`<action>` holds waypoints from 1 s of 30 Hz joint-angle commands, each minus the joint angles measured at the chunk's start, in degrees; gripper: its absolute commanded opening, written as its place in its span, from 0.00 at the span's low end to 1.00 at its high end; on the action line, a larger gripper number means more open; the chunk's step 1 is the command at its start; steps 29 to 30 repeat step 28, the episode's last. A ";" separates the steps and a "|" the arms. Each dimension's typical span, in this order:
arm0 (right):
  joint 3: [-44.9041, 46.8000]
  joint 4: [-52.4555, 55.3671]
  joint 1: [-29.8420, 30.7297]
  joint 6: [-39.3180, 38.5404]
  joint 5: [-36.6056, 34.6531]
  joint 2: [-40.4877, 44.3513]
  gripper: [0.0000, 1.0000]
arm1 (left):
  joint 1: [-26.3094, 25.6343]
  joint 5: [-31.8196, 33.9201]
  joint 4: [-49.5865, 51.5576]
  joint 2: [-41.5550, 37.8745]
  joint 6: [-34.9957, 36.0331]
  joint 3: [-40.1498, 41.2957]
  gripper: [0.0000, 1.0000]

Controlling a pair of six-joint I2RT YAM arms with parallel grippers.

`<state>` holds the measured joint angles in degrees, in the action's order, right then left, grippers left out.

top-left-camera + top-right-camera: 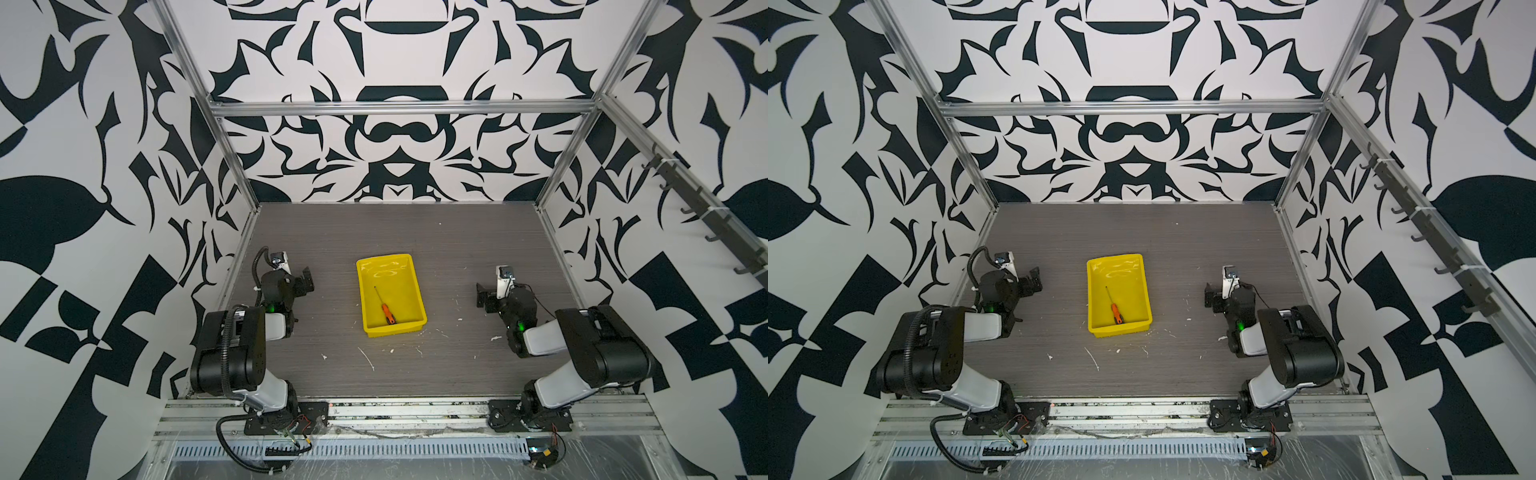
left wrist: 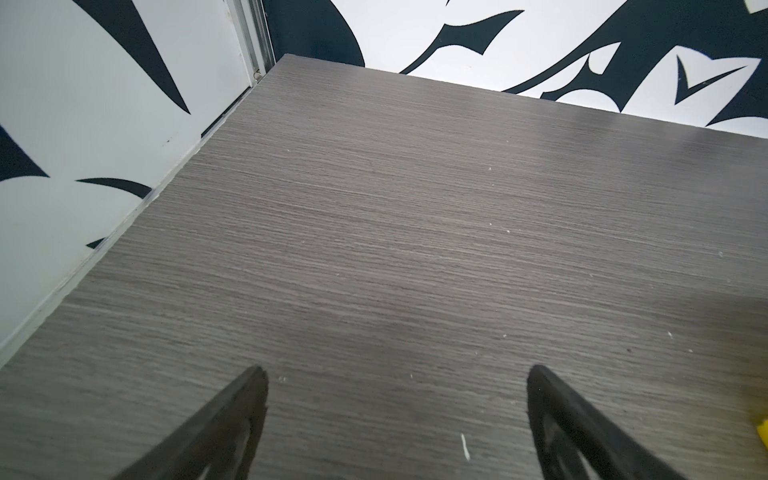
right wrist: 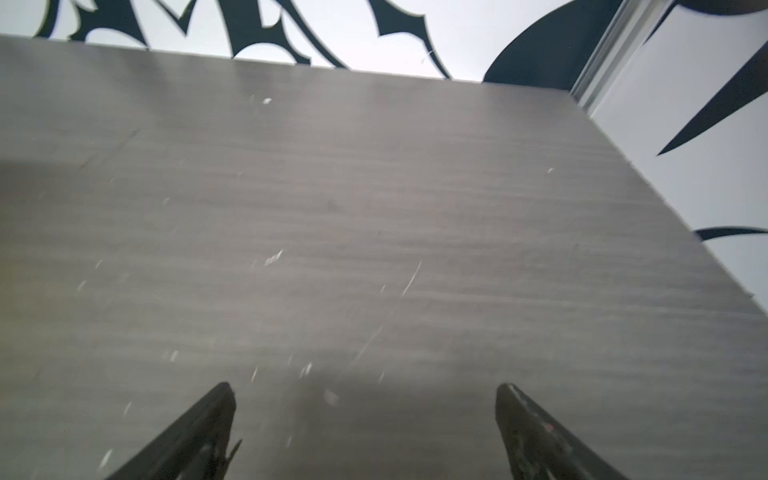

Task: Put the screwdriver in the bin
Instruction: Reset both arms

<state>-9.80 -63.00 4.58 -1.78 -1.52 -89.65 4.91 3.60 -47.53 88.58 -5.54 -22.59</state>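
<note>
Near bench: white scuffs, nothing of task.
Left gripper: spread wide, empty, well apart from bin.
Right gripper: likewise wide and empty, opposite side.
Screwdriver: flat inside yellow bin, orange handle toward near wall, shaft pointing far.
Judged done; nothing left to place.
Hard to make out: shaft tip, too thin; right wrist view blurred; bin only yellow sliver at edge of left wrist view.
</note>
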 commanded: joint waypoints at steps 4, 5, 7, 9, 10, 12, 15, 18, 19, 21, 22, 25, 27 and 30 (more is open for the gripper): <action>-6.11 3.12 -0.54 -0.39 1.87 1.08 1.00 | 0.11 -0.60 -1.74 -0.10 -0.22 0.18 0.99; -7.34 4.93 -0.61 -0.27 1.71 0.80 1.00 | 0.15 -0.61 -1.66 -0.12 -0.26 0.18 0.99; -9.29 9.19 -0.62 -0.66 1.90 1.06 1.00 | 0.16 -0.58 -1.69 -0.16 -0.22 0.18 0.99; -9.54 9.63 -0.62 0.05 0.43 1.10 1.00 | 0.13 -0.59 -1.74 -0.14 -0.18 0.18 0.99; -9.53 9.53 -0.62 0.11 0.38 1.07 1.00 | 0.15 -0.61 -1.69 -0.10 -0.21 0.18 0.99; -9.24 9.46 -0.62 0.02 0.27 1.28 1.00 | 0.14 -0.60 -1.69 -0.07 -0.24 0.20 0.99; -8.83 8.43 -0.62 -0.02 0.72 1.14 1.00 | 0.14 -0.61 -1.69 -0.08 -0.25 0.18 0.99; -9.01 8.60 -0.62 -0.23 1.07 1.12 1.00 | 0.10 -0.61 -1.70 -0.04 -0.21 0.18 0.99; -8.92 8.52 -0.54 -0.24 1.01 1.11 1.00 | 0.15 -0.61 -1.73 -0.13 -0.21 0.18 0.99; -8.87 7.88 -0.60 -0.31 1.06 0.71 1.00 | 0.16 -0.61 -1.69 -0.12 -0.25 0.17 0.99; -9.35 8.41 -0.62 -0.26 1.09 0.40 1.00 | 0.15 -0.61 -1.69 -0.08 -0.25 0.18 0.99; -9.91 9.38 -0.59 0.11 -0.26 0.44 1.00 | 0.13 -0.61 -1.69 -0.08 -0.24 0.17 0.99; -9.76 9.31 -0.59 0.17 -0.27 0.52 1.00 | 0.14 -0.61 -1.69 -0.08 -0.25 0.18 0.99; -9.71 9.35 -0.60 0.23 -0.25 0.69 1.00 | 0.18 -0.61 -1.69 -0.11 -0.20 0.18 0.99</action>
